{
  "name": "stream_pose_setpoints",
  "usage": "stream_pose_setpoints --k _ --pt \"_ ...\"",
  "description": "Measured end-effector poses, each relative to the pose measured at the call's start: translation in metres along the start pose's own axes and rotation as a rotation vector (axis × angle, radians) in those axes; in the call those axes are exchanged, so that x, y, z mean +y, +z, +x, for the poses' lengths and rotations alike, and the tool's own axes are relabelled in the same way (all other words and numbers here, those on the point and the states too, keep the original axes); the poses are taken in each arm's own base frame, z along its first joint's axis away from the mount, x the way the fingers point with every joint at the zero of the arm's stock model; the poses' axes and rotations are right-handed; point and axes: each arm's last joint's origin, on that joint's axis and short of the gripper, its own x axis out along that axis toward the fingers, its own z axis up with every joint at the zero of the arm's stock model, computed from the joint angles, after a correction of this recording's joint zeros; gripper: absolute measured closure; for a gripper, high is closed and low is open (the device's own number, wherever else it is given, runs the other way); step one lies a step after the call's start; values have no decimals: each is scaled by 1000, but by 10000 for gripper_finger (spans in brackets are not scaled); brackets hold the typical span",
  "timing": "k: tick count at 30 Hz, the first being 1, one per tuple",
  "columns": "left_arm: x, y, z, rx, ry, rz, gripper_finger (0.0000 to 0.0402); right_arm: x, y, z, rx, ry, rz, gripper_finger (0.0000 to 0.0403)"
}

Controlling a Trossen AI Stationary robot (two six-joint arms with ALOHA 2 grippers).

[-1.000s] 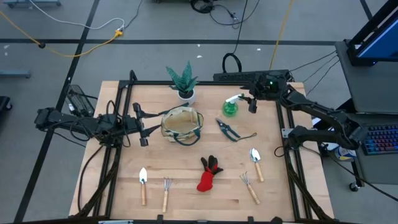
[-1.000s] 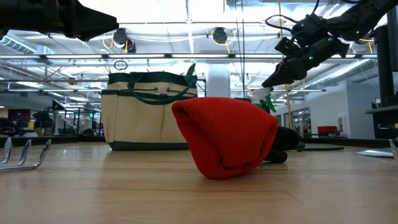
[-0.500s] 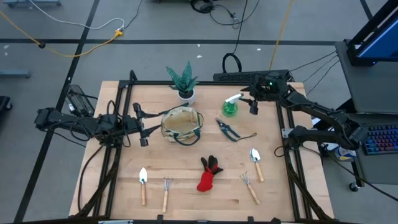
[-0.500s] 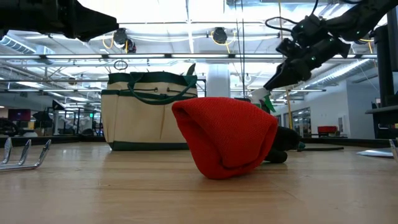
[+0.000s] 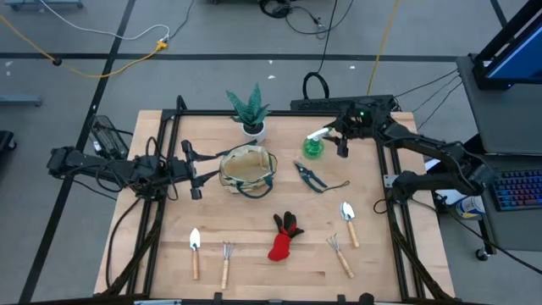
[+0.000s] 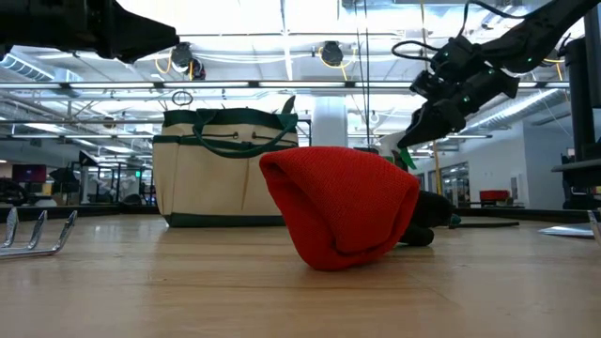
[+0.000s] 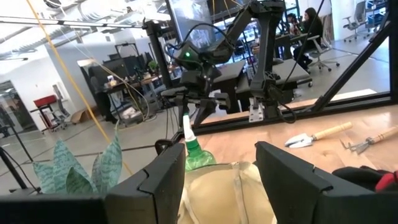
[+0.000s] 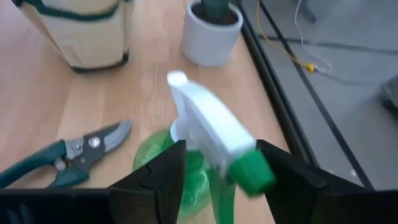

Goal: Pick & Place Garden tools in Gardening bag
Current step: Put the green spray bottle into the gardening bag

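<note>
The green spray bottle (image 5: pixel 314 146) with a white head stands upright on the table at the far right; it also shows in the right wrist view (image 8: pixel 205 130). My right gripper (image 5: pixel 341 143) is open just to its right, its fingers (image 8: pixel 155 180) on either side of the spray head without touching it. The beige gardening bag (image 5: pixel 247 169) stands at the table's middle. My left gripper (image 5: pixel 193 170) is open and empty just left of the bag (image 7: pixel 230 193). The green-handled shears (image 5: pixel 312 176), the red-and-black glove (image 5: pixel 284 237), two trowels (image 5: pixel 195 250) and two rakes (image 5: pixel 226 263) lie on the table.
A spiky green plant in a white pot (image 5: pixel 251 114) stands behind the bag, near the spray bottle (image 8: pixel 211 34). The second trowel (image 5: pixel 348 220) and rake (image 5: pixel 340 254) lie at the near right. A black frame runs along the table's edges (image 5: pixel 254 113).
My right gripper has eased down a little, closer to the spray bottle, and stays open. Nothing else has moved.
</note>
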Motion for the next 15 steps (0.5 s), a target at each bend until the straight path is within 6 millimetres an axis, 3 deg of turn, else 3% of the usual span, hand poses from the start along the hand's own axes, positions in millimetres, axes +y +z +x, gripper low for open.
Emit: stream_pose_setpoints --k 7,15 --pt "0 -1 0 12 -3 -6 197 0 4 0 -64 49 -19 275" --pt "0 -1 0 12 -3 -18 197 1 3 -1 -51 59 0 358"
